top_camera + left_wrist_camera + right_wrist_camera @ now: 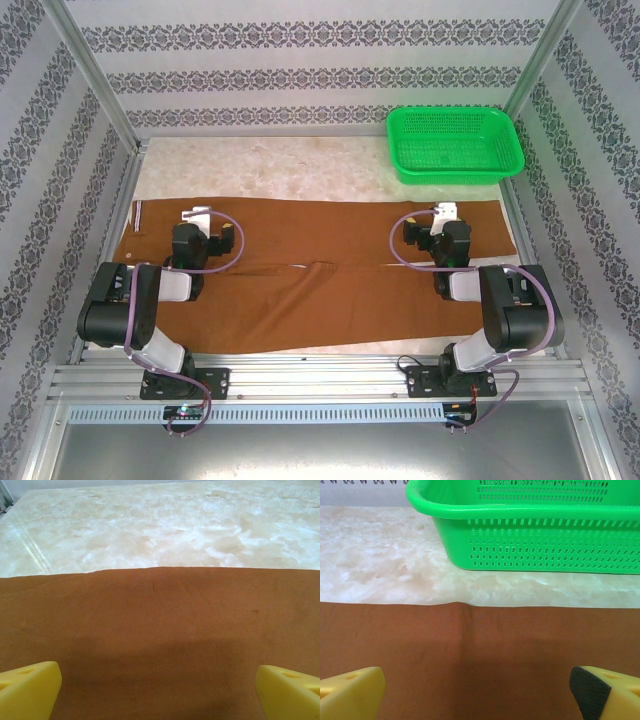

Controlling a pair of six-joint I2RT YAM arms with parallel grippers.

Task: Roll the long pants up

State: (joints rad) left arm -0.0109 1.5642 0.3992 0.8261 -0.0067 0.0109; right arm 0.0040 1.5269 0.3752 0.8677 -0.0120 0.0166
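Observation:
The long pants (320,270) lie flat across the table, rust-brown, spread from left to right, with a pale striped edge at the far left end. My left gripper (197,214) hovers over their far edge on the left, open; its yellow fingertips (30,690) stand wide apart above bare fabric (160,640). Over the right part my right gripper (445,212) is open too. Its yellow fingertips (350,692) frame the cloth (480,650) with nothing between them.
A green perforated basket (455,145) stands at the back right, just beyond the pants' far edge (540,540). Pale marbled tabletop (260,170) lies behind the pants. Patterned walls and metal posts enclose the table.

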